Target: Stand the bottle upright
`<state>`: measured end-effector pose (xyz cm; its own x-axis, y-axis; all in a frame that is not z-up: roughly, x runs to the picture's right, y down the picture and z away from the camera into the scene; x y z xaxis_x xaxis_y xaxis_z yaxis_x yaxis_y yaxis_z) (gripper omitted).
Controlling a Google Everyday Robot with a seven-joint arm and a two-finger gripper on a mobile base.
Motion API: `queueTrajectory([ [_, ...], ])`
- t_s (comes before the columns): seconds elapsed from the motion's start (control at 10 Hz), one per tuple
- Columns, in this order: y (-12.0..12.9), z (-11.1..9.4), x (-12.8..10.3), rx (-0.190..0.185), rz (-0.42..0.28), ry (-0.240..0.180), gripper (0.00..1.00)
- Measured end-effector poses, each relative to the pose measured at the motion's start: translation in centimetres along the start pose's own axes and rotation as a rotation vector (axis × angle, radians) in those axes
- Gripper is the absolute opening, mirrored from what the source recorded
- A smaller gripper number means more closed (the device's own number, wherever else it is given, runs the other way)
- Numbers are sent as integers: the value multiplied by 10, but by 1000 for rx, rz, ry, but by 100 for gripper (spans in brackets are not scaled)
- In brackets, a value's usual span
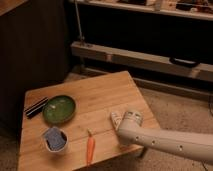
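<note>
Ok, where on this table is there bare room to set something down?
The far half of the table, behind the green plate and out to the right corner, is bare. The left side is crowded: black case, plate, cup. The front right is taken by the carrot, bottle and gripper.

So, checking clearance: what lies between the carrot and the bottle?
Only bare table, as the camera view shows. The gripper is at the bottle, near the table's right edge.
</note>
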<state>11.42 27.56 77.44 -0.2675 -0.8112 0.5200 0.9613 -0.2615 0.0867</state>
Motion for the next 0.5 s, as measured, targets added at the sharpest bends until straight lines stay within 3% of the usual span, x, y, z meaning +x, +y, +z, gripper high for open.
queueTrajectory([
  [0.5, 0, 0, 1, -1, 6, -3, 52],
])
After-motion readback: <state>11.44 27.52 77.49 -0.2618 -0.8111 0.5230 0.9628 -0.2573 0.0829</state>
